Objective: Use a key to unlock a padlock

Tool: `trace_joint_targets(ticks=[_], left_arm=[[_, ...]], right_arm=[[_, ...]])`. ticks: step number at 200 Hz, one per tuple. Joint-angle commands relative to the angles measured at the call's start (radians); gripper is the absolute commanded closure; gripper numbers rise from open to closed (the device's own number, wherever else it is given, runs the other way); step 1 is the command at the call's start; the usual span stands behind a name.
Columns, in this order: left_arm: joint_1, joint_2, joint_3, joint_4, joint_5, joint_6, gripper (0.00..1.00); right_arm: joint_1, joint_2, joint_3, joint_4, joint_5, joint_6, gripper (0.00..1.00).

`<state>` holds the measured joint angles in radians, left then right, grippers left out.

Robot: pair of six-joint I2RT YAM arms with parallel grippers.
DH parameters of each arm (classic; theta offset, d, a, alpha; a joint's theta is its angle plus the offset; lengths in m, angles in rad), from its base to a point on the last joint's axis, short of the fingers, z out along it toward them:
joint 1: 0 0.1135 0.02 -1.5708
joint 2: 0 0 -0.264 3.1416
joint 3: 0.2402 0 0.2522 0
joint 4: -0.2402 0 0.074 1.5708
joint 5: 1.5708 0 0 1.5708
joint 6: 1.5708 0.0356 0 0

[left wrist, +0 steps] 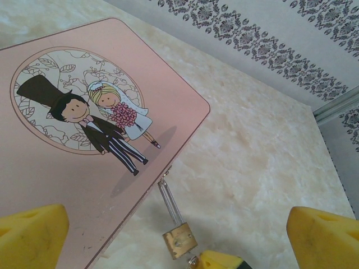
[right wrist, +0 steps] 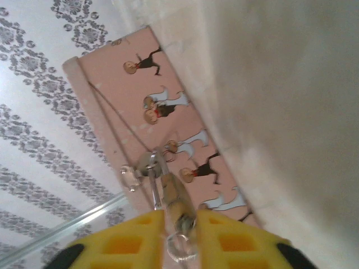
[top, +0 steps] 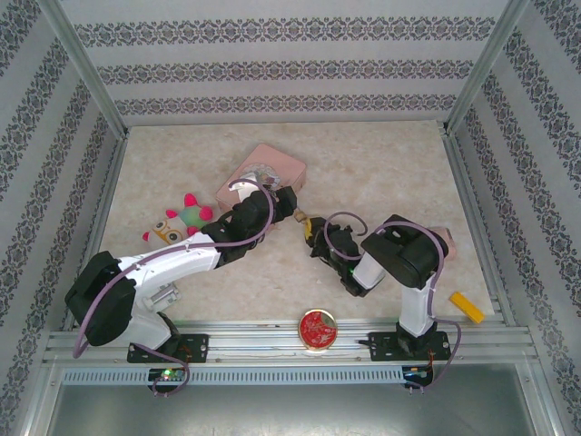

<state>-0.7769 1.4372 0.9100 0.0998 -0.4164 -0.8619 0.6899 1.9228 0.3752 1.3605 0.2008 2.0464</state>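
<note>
Pale marbled surface (top: 381,163) spreads out from the arm bases, where a round red tin (top: 319,329) sits at the near edge and a yellow block (top: 472,307) lies off to the right. Just beyond, the right end effector (right wrist: 180,221) has its yellow fingers (right wrist: 126,246) close together at what looks like the key (right wrist: 179,247) poking from the lock's near end. Whether they press or stand clear I cannot tell. The left end effector (left wrist: 178,212) hangs over it, spread wide and holding nothing. The padlock lies beside a corner of the pink box (left wrist: 67,185), its thin shackle (left wrist: 168,196) reaching to the box's edge, apparently hooked there. Small, rigid and smooth, it is probably light but prone to swivel and slip. The flat brass faces look the best place to pinch, and the key wants holding by its head. Farther off, a plush toy (top: 182,218) rests to the left, under patterned walls (top: 290,54).
</note>
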Motion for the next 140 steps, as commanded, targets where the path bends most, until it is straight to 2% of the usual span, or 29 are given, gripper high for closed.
trace_joint_targets(ticks=[1, 11, 21, 51, 80, 98, 118, 140], left_arm=[[0.01, -0.014, 0.001, -0.012, -0.016, 0.031, 0.01], [0.014, -0.014, 0.002, -0.004, -0.018, 0.037, 0.01], [0.017, -0.014, 0.004, 0.001, -0.019, 0.044, 0.01], [0.031, -0.023, 0.01, 0.004, -0.027, 0.077, 0.01], [0.051, -0.022, 0.026, -0.047, -0.022, 0.117, 0.01], [0.072, -0.01, 0.069, -0.161, -0.018, 0.129, 0.01], [0.093, 0.003, 0.104, -0.283, -0.022, 0.155, 0.01], [0.118, -0.003, 0.099, -0.361, -0.024, 0.146, 0.01]], right_arm=[[0.001, -0.049, -0.058, 0.026, 0.05, -0.065, 0.62], [-0.007, -0.071, -0.07, 0.026, 0.041, -0.101, 0.54], [-0.018, -0.09, -0.08, 0.026, 0.029, -0.135, 0.5], [-0.046, -0.141, -0.104, 0.025, -0.015, -0.238, 0.49], [-0.1, -0.179, -0.07, -0.032, -0.197, -0.389, 0.51], [-0.136, -0.209, -0.038, -0.142, -0.341, -0.505, 0.55], [-0.159, -0.28, 0.028, -0.335, -0.439, -0.654, 0.57], [-0.168, -0.413, 0.112, -0.731, -0.466, -0.88, 0.56]])
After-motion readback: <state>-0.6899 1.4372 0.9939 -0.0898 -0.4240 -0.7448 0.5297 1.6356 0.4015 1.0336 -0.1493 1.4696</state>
